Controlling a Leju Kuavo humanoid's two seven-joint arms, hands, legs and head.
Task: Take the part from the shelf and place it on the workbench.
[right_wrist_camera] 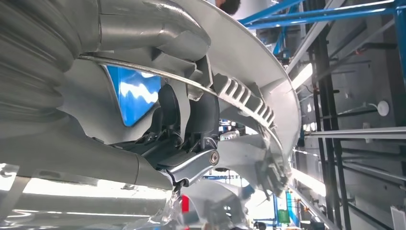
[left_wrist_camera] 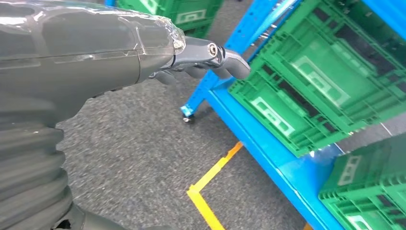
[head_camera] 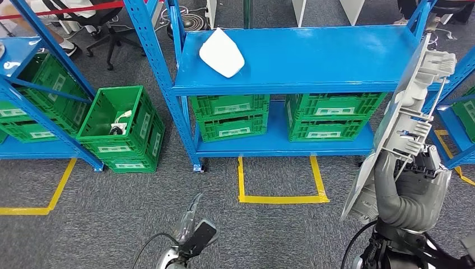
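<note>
**Right hand holding the grey part in front of the blue shelf**

The right hand [head_camera: 411, 176] grips a large grey ribbed part [head_camera: 411, 115], held upright and tilted, clear of the blue shelf [head_camera: 313, 56] and at its right end. In the right wrist view the fingers [right_wrist_camera: 186, 112] wrap the part's inner ribs. The left hand [head_camera: 193, 230] hangs low over the carpet, holding nothing, fingers loosely extended. A white part [head_camera: 222, 53] lies on the shelf's top level; green crates [head_camera: 229, 116] fill the level below.

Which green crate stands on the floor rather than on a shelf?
The one under the open green crate left of the middle blue rack; every crate but these two sits on a shelf.
</note>
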